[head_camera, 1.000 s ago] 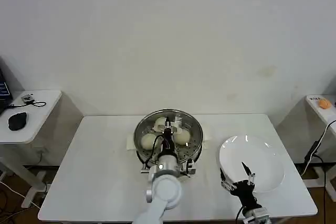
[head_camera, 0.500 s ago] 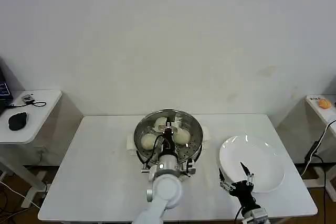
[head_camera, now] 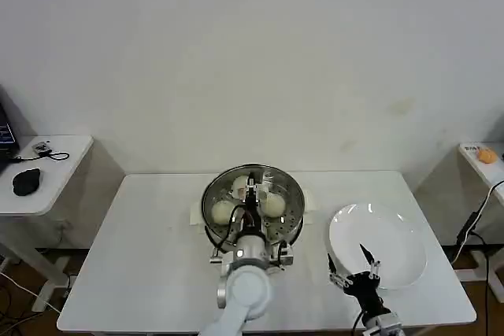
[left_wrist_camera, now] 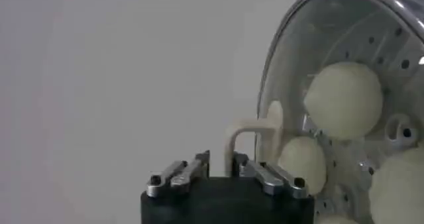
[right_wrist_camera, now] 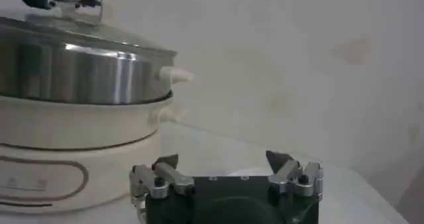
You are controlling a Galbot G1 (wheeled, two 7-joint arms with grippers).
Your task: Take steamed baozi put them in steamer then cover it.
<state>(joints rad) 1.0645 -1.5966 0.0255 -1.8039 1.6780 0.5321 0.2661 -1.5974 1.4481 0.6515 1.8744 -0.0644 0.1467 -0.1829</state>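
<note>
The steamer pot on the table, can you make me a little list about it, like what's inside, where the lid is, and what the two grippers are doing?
steamer: shiny round pot on a white base, middle of the table
buns: inside the steamer, seen through the glass
lid: on top of the steamer, covering it
left gripper: above the lid's centre, at its cream handle
right gripper: open, holding nothing, at the near edge of the plate
plate: white, bare, to the steamer's right
</note>
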